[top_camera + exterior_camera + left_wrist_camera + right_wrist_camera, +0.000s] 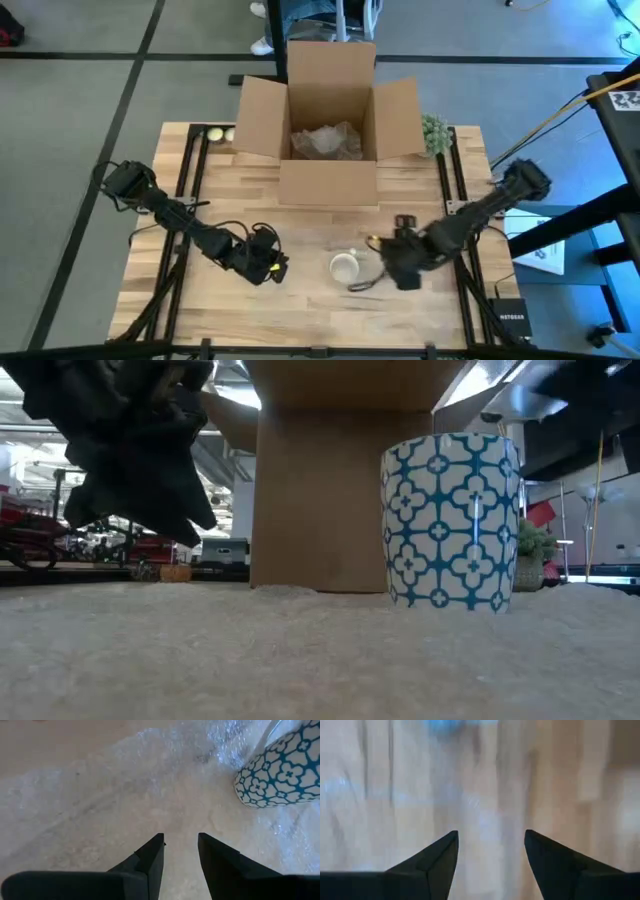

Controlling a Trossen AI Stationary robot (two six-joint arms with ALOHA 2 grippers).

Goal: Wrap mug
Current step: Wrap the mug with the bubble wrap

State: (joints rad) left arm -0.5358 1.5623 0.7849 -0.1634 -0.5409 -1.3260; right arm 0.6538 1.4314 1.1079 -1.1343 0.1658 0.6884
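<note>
Seen from above, a wooden table carries a mug standing upright, mouth up, near the front edge, a little right of centre. It is white inside and patterned with blue-green lattice outside, as the table-level view shows. The mug stands on a clear sheet of wrap spread flat on the wood; the sheet is nearly invisible from above but glistens in the left wrist view. Behind the mug, toward twelve o'clock, an open cardboard box sits with crumpled wrap inside. The left gripper hangs low at the mug's nine o'clock, apart from it, its fingers a small gap apart with nothing between them; its own camera shows it over the sheet, with the mug ahead and off to one side. The right gripper sits at the mug's three o'clock, somewhat nearer than the left, though whether it touches mug or sheet cannot be told; its fingers stand wider apart and empty, over blurred wood and sheet. So the mug lies between the two grippers, its long axis vertical, with both arms reaching in from opposite sides. By the look of it, wrapping has not begun: the sheet lies flat and no edge is lifted. The next move likely depends on one gripper pinching a sheet edge and drawing it over toward the mug, and thin clear film may be hard to catch.
</note>
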